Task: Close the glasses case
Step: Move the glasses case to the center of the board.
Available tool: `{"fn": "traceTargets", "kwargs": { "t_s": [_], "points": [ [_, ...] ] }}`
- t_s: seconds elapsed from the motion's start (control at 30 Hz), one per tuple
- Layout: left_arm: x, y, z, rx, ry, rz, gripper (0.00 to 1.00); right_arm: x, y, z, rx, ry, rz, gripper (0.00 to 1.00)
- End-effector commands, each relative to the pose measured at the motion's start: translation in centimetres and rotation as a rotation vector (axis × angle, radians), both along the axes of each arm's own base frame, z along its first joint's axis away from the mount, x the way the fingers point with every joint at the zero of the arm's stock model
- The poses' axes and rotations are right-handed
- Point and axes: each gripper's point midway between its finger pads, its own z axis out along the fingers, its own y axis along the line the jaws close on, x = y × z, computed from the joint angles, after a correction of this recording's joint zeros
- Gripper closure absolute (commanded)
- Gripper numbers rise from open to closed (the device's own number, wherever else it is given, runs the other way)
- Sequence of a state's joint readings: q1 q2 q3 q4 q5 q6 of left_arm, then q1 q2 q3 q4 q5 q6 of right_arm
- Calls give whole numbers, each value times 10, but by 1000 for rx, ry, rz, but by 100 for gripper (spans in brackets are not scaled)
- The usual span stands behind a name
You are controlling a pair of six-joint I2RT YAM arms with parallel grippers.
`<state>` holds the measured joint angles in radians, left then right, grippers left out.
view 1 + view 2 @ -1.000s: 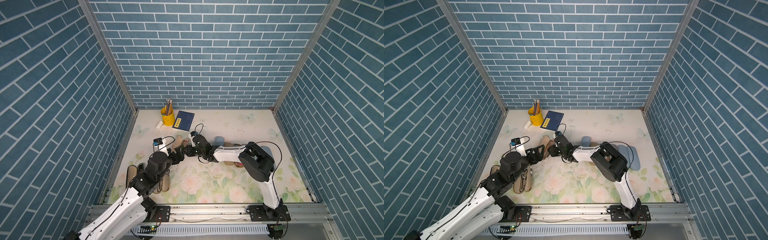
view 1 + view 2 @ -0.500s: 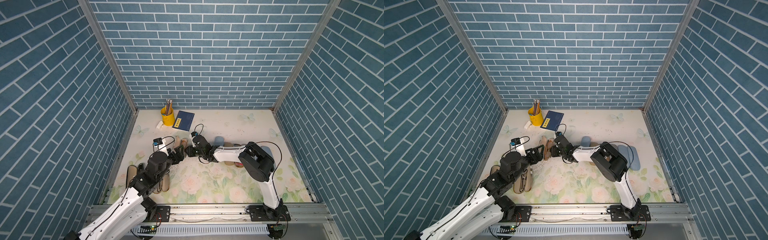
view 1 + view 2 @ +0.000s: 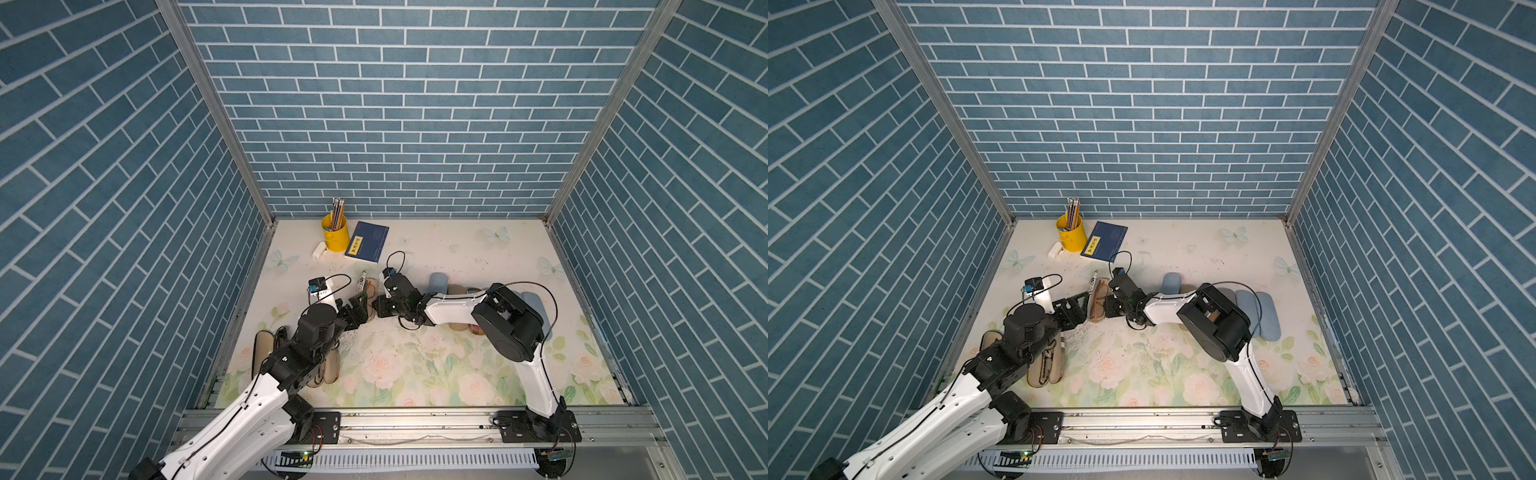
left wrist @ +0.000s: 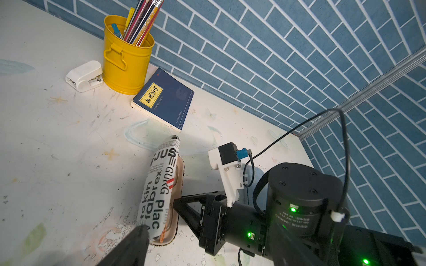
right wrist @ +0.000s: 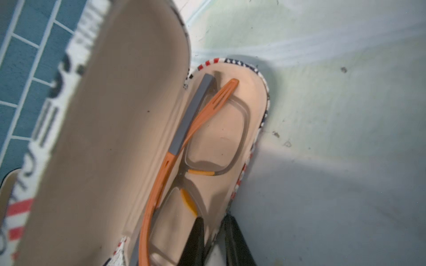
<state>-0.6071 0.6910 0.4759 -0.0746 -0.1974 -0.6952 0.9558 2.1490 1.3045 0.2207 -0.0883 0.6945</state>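
The floral bench (image 3: 457,257) filled the lower middle of both top views. Across it, the left arm (image 3: 249,415) reached up from the lower left corner and the right arm (image 3: 453,309) bent in from the lower right, so that the two met just left of centre.

Between them lay the glasses case (image 3: 1098,305), open. Its beige-lined tray was flat on the bench, and its lid (image 4: 159,184), white with black print, stood up on the side toward the left arm. Toward the upper left of the bench, against the brick wall, a blue book (image 3: 368,247) lay beside a yellow pencil pot (image 3: 334,232).

The left end effector (image 3: 1084,309) was spread wide just beside the lid's printed outside. I couldn't tell whether it touched.

In the right wrist view, the right end effector (image 5: 213,218) was straddling the tray's rim at the bottom of the frame, with one finger (image 5: 196,239) inside and the other outside. Folded glasses (image 5: 191,114) with orange and grey temples rested in the tray.

A small white stapler (image 3: 320,250) sat left of the pot.
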Motion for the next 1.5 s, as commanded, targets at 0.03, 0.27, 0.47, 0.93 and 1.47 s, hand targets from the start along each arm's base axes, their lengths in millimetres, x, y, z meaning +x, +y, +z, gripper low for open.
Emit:
{"fn": "traceTargets", "kwargs": {
  "t_s": [0.03,0.27,0.47,0.93,1.47],
  "points": [
    [0,3,-6,20,3,4,13,-1,-11,-19,-93,-12,0,86],
    [2,2,-7,19,6,3,12,-1,-17,-13,-100,-30,-13,88],
    [3,0,-11,21,14,-3,13,-3,-24,-15,-117,-31,-21,89],
    [6,-12,-25,13,41,-45,15,-10,-59,-6,-149,-65,-92,90],
    [4,-45,-65,-86,121,-174,20,-20,-118,-4,-177,-76,-263,91]
  ]
}}
